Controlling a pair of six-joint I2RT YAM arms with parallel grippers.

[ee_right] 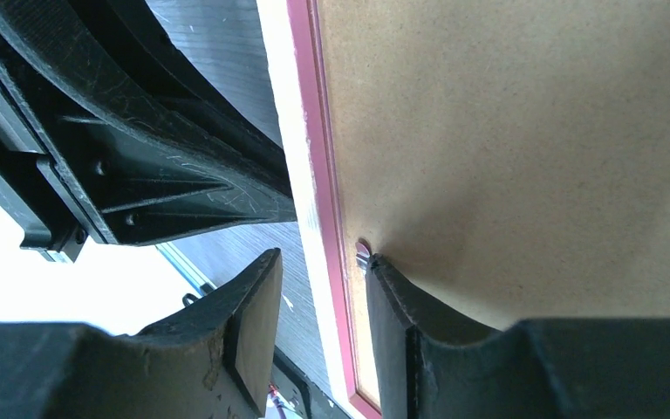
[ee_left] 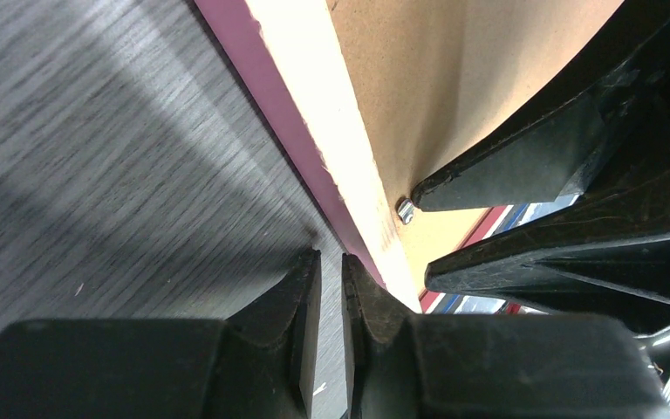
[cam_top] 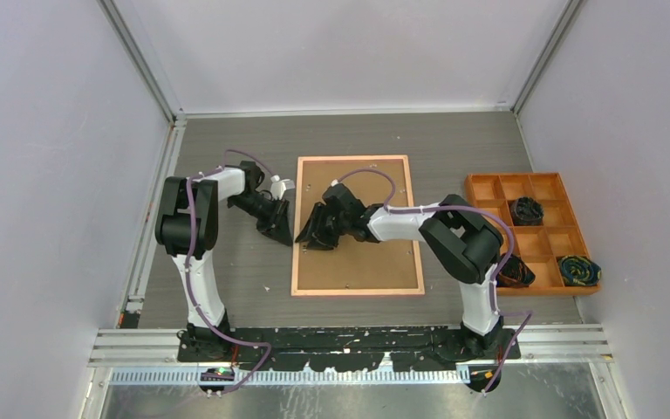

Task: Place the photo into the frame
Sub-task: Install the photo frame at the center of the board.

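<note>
The frame lies face down in the middle of the table, with the plain brown backing board inside it. The photo is hidden. My left gripper is shut and empty on the table just outside the frame's left edge; its fingertips nearly touch. My right gripper is open across that same edge. One of its fingers rests on the board against a small metal tab; the other hangs over the table. The tab also shows in the left wrist view.
An orange compartment tray stands at the right with dark bundles in some cells. Pale walls close the table on three sides. The two grippers are very close to each other at the frame's left edge.
</note>
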